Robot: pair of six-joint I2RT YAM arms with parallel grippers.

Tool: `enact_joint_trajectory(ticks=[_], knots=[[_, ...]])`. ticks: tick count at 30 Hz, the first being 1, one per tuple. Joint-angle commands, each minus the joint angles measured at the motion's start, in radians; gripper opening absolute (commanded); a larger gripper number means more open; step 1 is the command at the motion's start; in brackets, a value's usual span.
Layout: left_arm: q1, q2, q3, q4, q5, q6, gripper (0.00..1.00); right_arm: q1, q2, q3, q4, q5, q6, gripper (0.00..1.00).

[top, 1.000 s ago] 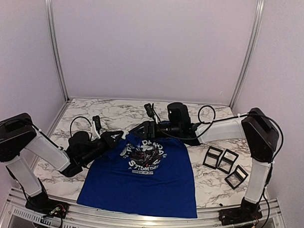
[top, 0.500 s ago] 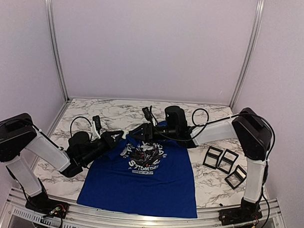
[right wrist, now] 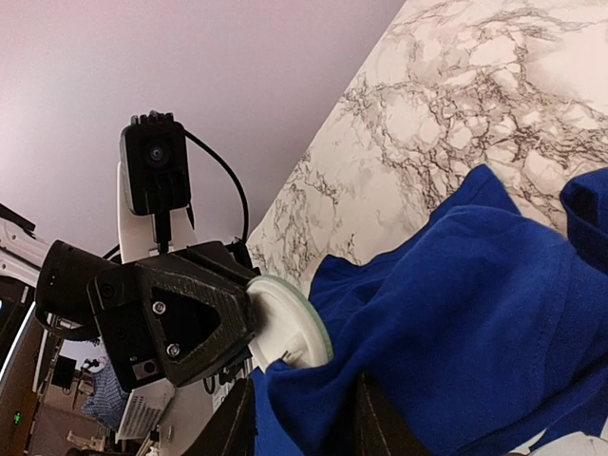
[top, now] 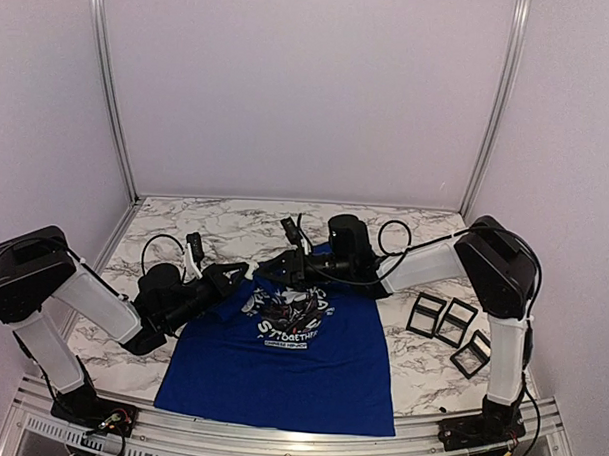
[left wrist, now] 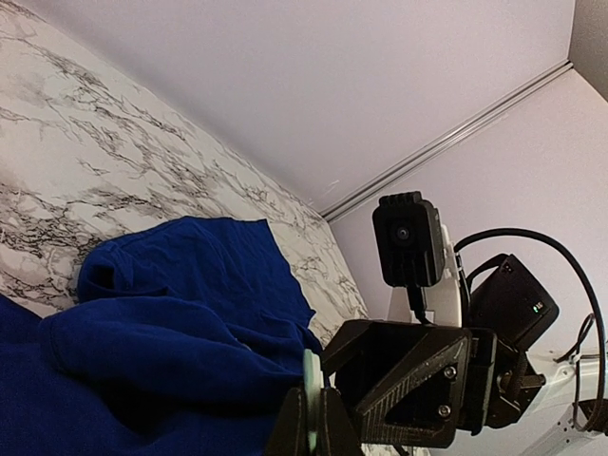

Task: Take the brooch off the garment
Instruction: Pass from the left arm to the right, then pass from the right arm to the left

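The blue T-shirt [top: 279,372] is lying in the middle of the marble table [top: 174,228]. Its bottom edge is pointing to 6 o'clock and its neck to 12 o'clock. The panda picture is facing up, and the cloth near the neck is bunching up.

The left arm is staying low. It is starting at 7 o'clock and stretching toward 2 o'clock, up to the shirt's shoulder. The left gripper [left wrist: 309,427] is pressing its fingers together on the edge of the brooch [right wrist: 285,323], a round white disc sitting at the neck end of the shirt.

The right arm is standing tall at 4 o'clock, bending at the elbow, and reaching toward 9 o'clock. The right gripper [right wrist: 304,423] is meeting the left one tip to tip, just beside the brooch. Its fingers [right wrist: 236,427] are apart, with a fold of blue cloth sitting between them.

Three black square frames [top: 451,328] are lying at 3 o'clock, well apart from the shirt.
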Motion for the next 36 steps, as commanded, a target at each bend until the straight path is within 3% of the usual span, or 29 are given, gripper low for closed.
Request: enact_joint_trajectory(ticks=[1, 5, 11, 13, 18, 21, 29, 36], knots=[[-0.006, 0.015, 0.023, 0.191, 0.024, -0.007, 0.00, 0.004, 0.024, 0.046, 0.030, -0.030, 0.008, 0.32], [-0.006, 0.013, 0.023, 0.187, 0.032, -0.011, 0.00, 0.004, 0.039, 0.059, 0.032, -0.041, 0.013, 0.25], [-0.007, -0.008, 0.019, 0.152, 0.039, -0.008, 0.00, 0.004, 0.044, 0.065, 0.040, -0.050, 0.016, 0.03], [-0.006, -0.020, 0.020, 0.130, 0.043, -0.009, 0.00, 0.004, 0.041, 0.062, 0.037, -0.051, 0.014, 0.00], [-0.003, -0.081, -0.002, 0.050, 0.046, -0.001, 0.27, 0.003, 0.032, 0.058, 0.024, -0.057, -0.015, 0.00], [0.011, -0.151, -0.013, -0.083, 0.070, 0.022, 0.35, 0.001, 0.026, 0.060, 0.009, -0.071, -0.044, 0.00], [0.087, -0.355, 0.039, -0.587, 0.232, 0.171, 0.38, -0.009, 0.017, 0.115, -0.154, -0.123, -0.224, 0.00], [0.144, -0.395, 0.146, -0.857, 0.405, 0.280, 0.38, -0.009, 0.002, 0.152, -0.278, -0.132, -0.338, 0.00]])
